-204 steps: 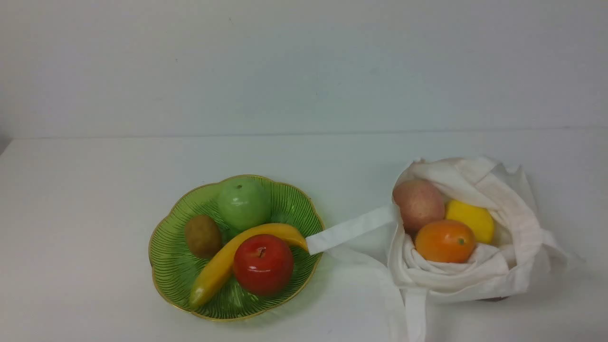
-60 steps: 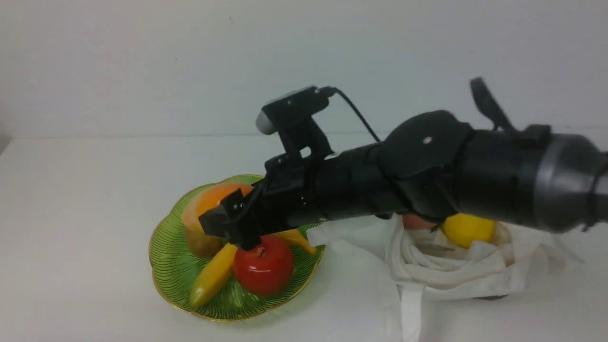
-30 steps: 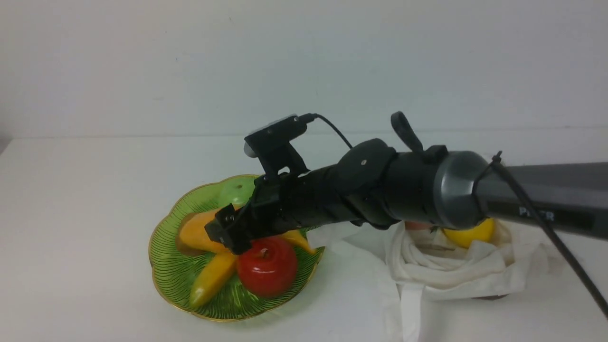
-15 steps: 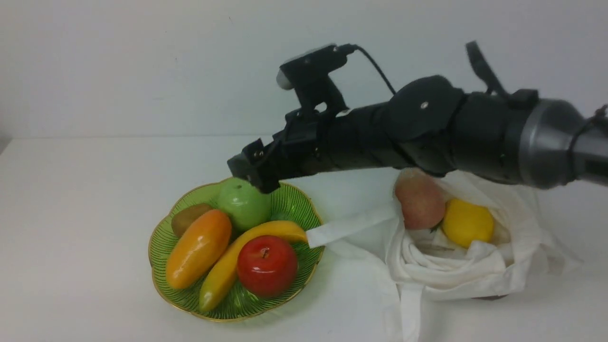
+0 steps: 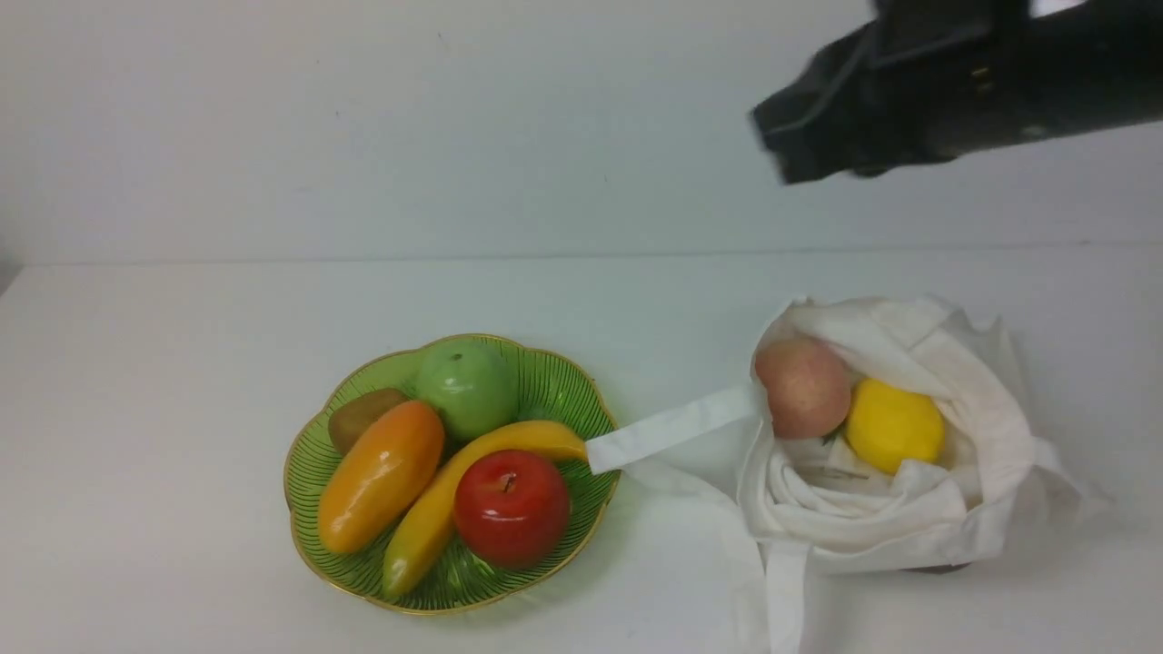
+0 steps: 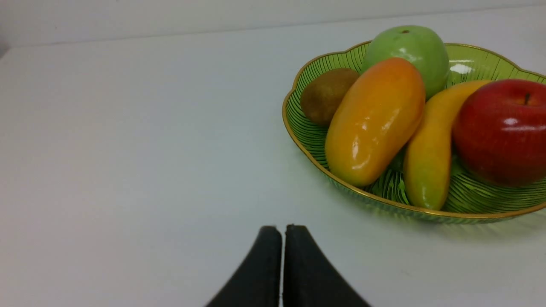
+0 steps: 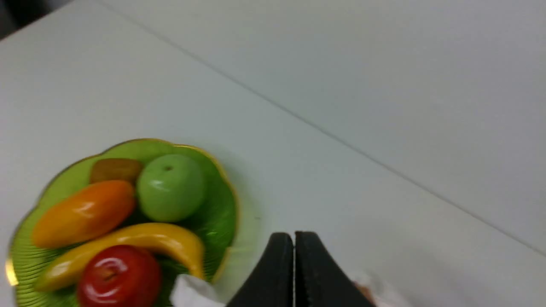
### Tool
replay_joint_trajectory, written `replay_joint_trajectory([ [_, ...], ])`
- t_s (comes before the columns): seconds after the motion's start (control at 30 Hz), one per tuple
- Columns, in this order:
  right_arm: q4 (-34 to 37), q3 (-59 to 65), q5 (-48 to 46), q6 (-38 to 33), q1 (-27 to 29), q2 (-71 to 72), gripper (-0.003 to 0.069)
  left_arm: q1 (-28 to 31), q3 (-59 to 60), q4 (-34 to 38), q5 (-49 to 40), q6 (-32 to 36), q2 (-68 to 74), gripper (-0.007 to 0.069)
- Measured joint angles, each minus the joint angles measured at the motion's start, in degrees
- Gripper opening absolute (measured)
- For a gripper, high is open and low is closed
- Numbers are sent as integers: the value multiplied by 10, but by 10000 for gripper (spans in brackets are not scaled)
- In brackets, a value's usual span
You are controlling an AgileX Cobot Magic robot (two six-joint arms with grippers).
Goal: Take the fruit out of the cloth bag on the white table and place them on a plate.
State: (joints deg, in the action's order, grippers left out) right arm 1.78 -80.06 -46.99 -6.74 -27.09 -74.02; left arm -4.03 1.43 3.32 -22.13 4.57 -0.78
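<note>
Mango [image 5: 380, 477] lies on the plate [image 5: 548, 386] — closed right gripper [image 7: 294, 234] well apart.

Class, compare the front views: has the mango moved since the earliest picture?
Yes. The mango has left the cloth bag and gone leftward onto the plate, now lying beside the banana.

**Open air under the right gripper, a crowded plate by the left**

The right gripper [image 5: 780, 145] is hanging high, jaws together, and open air is lying between it and the cloth bag [image 5: 909, 527] below it. The bag's mouth is gaping upward, bunched cloth ringing the pink-red fruit [image 5: 802, 388] and the lemon [image 5: 895, 425]. One strap [image 5: 668, 431] is reaching to the rim of the plate [image 5: 559, 386]. Ahead of the left gripper [image 6: 281, 230], bare white table [image 6: 128, 128] is stretching away. Beside that path the plate is brimming with the mango [image 6: 375, 119], banana [image 6: 431, 153] and red apple [image 6: 503, 128].
</note>
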Motion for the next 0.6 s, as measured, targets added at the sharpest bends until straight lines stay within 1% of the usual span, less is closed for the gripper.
replay_joint_trajectory([
  [0.03,-50,3,-11,43,0,14,-9,0,0,0,0,0,0,-8],
  [0.1,-111,13,-28,100,2,52,-11,0,0,0,0,0,0,-8],
  [0.13,-128,14,-31,116,2,62,-11,0,0,0,0,0,0,-8],
  [0.2,-205,43,-40,195,3,113,-11,0,0,0,0,0,0,-8],
  [0.23,-233,61,-41,226,4,141,-11,0,0,0,0,0,0,-8],
  [0.27,-243,70,-41,238,4,158,-11,0,0,0,0,0,0,-8],
  [0.3,-277,106,-41,282,4,206,-11,0,0,0,0,0,0,-8],
  [0.47,-326,237,-23,374,4,349,-11,0,0,0,0,0,0,-8],
  [0.6,-332,348,9,406,4,475,-11,0,0,0,0,0,0,-8],
])
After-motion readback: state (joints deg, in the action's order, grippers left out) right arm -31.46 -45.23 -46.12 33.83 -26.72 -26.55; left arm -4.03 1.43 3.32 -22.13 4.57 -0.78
